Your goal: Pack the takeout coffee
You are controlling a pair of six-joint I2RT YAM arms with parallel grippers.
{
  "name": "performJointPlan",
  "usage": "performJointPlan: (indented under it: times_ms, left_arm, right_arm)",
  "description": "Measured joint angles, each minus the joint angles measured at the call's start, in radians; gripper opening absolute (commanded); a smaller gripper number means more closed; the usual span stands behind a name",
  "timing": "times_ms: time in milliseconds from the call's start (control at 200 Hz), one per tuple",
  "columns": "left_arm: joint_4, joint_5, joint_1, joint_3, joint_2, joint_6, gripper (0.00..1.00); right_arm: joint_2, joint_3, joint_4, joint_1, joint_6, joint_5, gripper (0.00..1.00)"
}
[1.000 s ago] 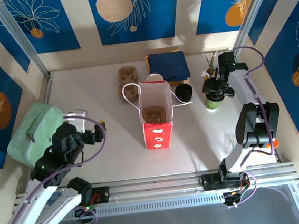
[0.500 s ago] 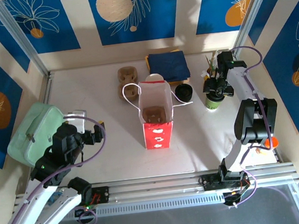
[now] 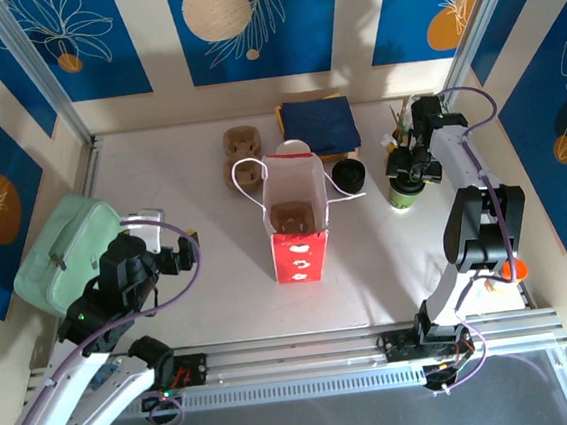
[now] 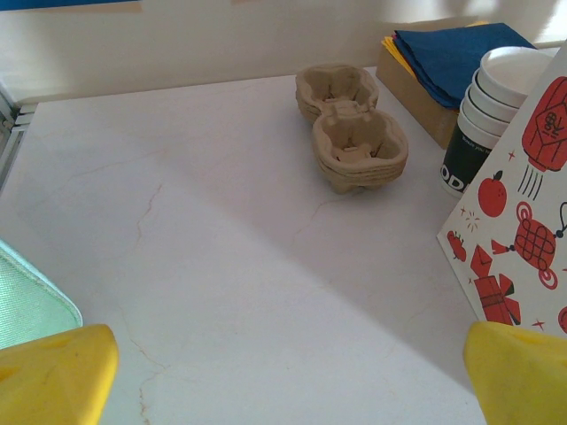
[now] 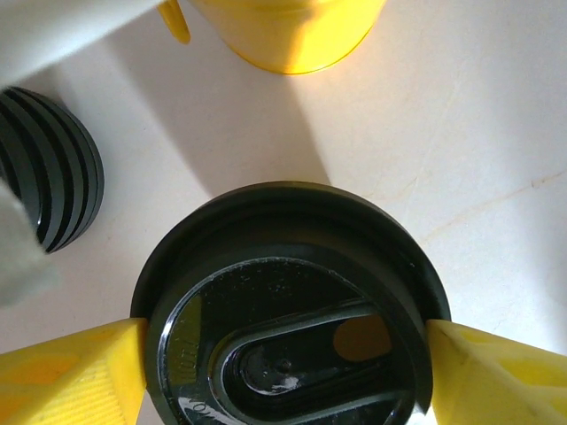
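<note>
Right gripper (image 5: 285,359): jaws wide, astride the takeout coffee (image 5: 283,292). The textured yellow fingers (image 5: 75,376) flank the round, glossy black plastic lid, one on each side and right at its rim. Cannot tell whether they press on it. The lid has a raised oval recess in its top, and the cup stands upright on the pale, faintly veined table (image 5: 496,133). Just beyond the fingertips is the rounded yellow cup (image 5: 288,31), and off to the left is a ribbed stack of black lids (image 5: 49,168). Left gripper (image 4: 283,385): spread as wide as it goes, holding nothing. Ahead of it are moulded brown pulp cup carriers (image 4: 354,146). To the right of those are nested white-rimmed cups (image 4: 500,93), and the matte white paper bag (image 4: 523,204) with red prints stands nearest its right finger.
</note>
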Motion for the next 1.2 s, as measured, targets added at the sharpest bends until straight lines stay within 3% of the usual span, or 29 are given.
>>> performJointPlan:
  times_ms: [955, 1196]
  left_arm:
    - [-0.004, 0.0, 0.0, 0.0, 0.002, 0.0, 0.99]
    - [-0.004, 0.001, 0.0, 0.0, 0.009, 0.0, 0.99]
  right_arm:
    - [0.015, 0.027, -0.07, -0.003, -0.012, -0.041, 0.78]
    - [0.019, 0.028, -0.076, -0.003, -0.019, -0.045, 0.81]
